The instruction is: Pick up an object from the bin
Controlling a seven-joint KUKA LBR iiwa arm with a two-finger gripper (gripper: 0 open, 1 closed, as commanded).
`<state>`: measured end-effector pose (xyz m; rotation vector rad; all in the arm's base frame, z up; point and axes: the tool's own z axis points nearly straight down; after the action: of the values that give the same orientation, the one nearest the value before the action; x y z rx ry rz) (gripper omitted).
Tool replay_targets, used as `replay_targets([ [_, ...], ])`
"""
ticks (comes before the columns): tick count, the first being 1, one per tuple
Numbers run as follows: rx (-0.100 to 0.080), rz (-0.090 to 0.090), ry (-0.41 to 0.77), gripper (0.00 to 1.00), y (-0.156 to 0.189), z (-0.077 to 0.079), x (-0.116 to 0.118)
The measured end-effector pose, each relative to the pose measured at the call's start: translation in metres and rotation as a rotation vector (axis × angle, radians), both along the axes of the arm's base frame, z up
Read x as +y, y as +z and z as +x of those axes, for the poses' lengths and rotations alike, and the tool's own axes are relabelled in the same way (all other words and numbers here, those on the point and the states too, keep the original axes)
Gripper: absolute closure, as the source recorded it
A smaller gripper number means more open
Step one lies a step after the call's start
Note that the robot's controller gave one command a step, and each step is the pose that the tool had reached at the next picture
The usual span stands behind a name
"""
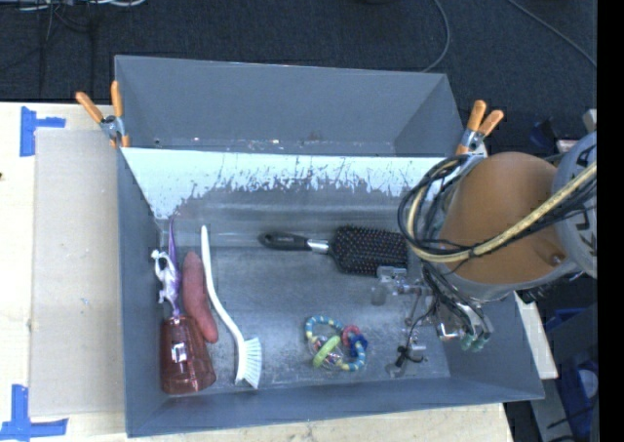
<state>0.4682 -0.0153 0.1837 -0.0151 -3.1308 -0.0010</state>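
- The nearest thing to the gripper [409, 347] was a multicoloured ring toy [336, 344]; it lay on the bin floor just to the gripper's left, apart from it and not held.
- I could not tell whether the gripper was open or closed; it hung low over bare floor near the front right corner of the grey bin [292, 128].
- Beyond the gripper, toward the back wall, lay a black hairbrush [366, 249], its handle pointing left.
- Well to the left, past the toy, a white long-handled brush [222, 303] lay with its bristle head toward the front wall.
- Left of that again sat a pink sausage-shaped thing [200, 299] and a red see-through container [183, 357], both close beside the brush.
- Behind the gripper I saw the arm's orange cover [507, 221], looped with cables.
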Motion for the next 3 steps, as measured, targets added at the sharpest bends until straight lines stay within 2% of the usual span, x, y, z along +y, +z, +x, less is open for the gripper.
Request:
replay_targets([
  [1,-0.008,0.0,0.001,0.0,0.004,0.002,0.0],
  [2,-0.006,0.0,0.05,0.0,-0.056,0.008,0.012],
  [3,-0.001,0.0,0.088,0.0,-0.075,0.009,0.063],
])
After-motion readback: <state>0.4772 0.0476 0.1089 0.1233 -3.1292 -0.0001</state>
